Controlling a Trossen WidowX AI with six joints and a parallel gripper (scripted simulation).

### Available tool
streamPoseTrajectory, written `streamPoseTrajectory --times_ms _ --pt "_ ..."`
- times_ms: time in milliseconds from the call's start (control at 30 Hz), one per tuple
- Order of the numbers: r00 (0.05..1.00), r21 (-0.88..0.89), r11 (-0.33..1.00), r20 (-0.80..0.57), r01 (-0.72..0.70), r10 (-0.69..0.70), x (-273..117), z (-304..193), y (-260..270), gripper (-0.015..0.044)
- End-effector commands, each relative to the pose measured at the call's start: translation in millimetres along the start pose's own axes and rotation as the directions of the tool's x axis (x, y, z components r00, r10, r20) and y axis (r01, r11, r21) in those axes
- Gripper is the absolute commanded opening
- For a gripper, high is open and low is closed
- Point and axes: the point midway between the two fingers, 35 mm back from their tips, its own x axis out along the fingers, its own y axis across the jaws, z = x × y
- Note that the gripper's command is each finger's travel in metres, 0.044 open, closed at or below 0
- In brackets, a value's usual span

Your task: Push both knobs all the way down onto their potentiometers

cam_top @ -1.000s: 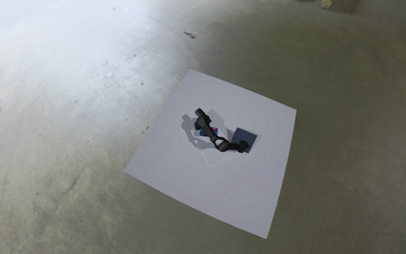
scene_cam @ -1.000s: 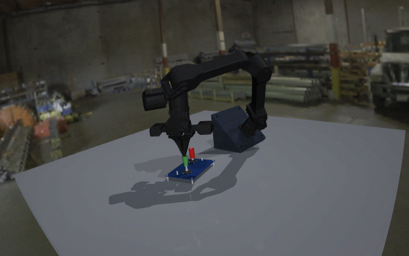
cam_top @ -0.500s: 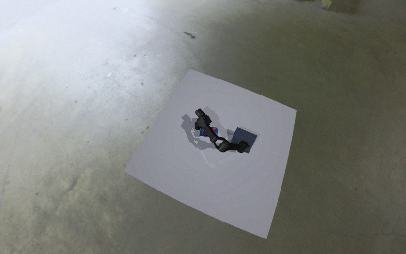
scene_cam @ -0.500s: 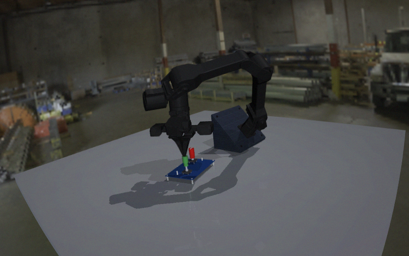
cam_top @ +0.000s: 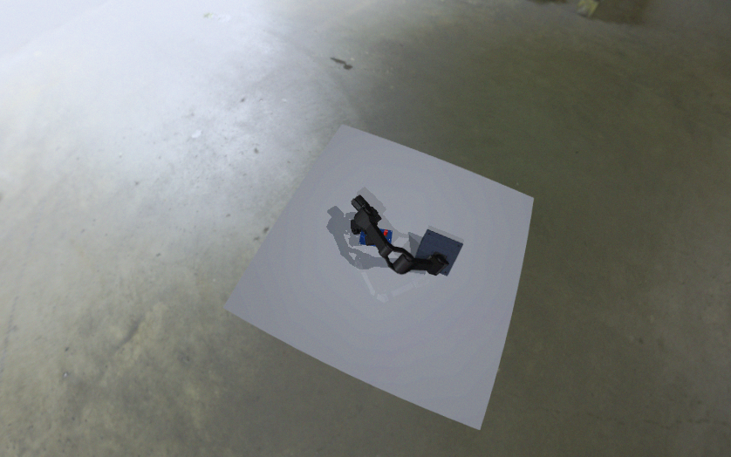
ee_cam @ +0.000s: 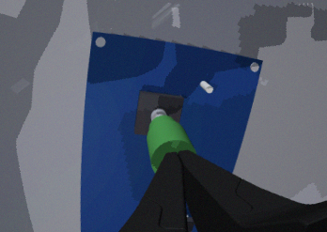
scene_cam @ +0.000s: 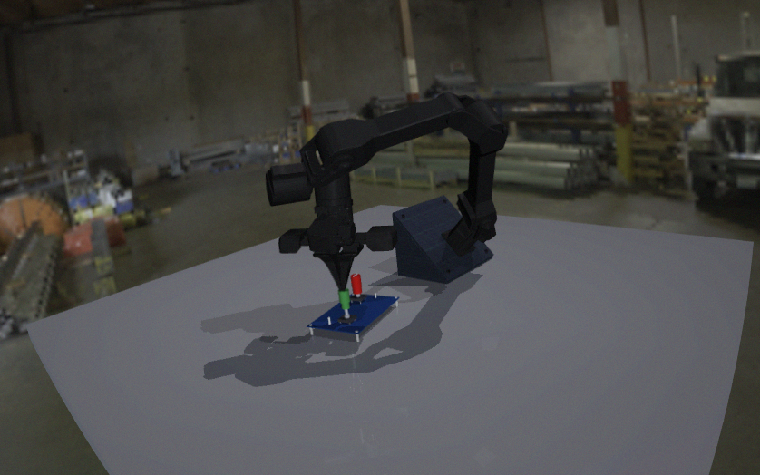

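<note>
Our gripper (ee_cam: 179, 157) is fully closed and holds nothing; its tip rests on top of the green knob (ee_cam: 166, 140) over the blue board (ee_cam: 113, 151). We should push straight down along the shaft, slowly, without side force. The red knob (scene_cam: 356, 284) is mostly hidden in the wrist view.
</note>
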Motion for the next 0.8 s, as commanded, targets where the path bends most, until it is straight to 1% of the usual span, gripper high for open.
streamPoseTrajectory --times_ms 0,767 --pt "1.000 -0.010 1.000 -0.010 -0.017 0.017 15.2 2.2 2.0 0.0000" --pt "1.000 -0.010 1.000 -0.009 -0.018 0.018 20.2 2.2 2.1 0.0000"
